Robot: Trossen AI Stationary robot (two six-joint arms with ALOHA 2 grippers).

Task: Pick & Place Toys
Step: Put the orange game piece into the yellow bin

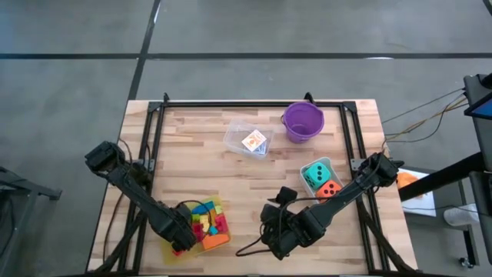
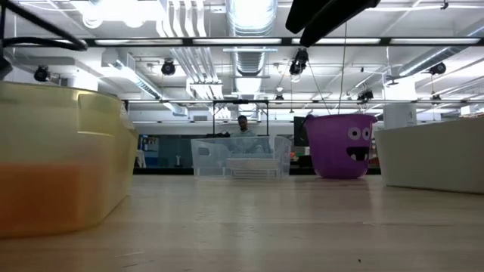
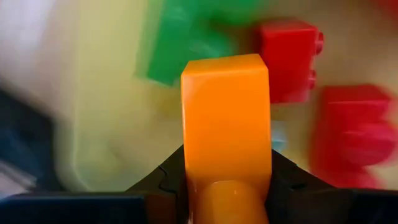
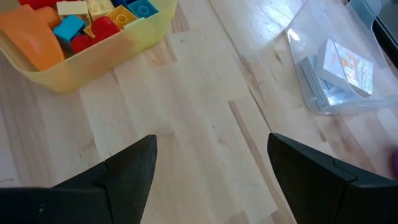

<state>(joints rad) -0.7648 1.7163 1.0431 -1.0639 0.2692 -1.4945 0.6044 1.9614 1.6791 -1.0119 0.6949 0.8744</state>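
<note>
the left pincer point(image 3: 227, 186) was closed on an orange brick point(image 3: 226, 118) above the yellow tray point(image 1: 219, 242), lower left of the high view. a slip was judged possible, the brick being held only at its end. the right pincer point(image 4: 211, 163) stood wide and empty over bare worktop point(image 4: 199, 112). neighbouring bricks were blurred; the dice point(image 1: 321, 178) were partly cut off.

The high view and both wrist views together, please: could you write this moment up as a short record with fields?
left gripper: over the yellow tray, shut on an orange brick
right gripper: open, empty, above bare table
tray contents: red brick, green brick and others
dice: teal die and orange die in a white box
clear tub: holds card pack
purple bucket: far side
</note>
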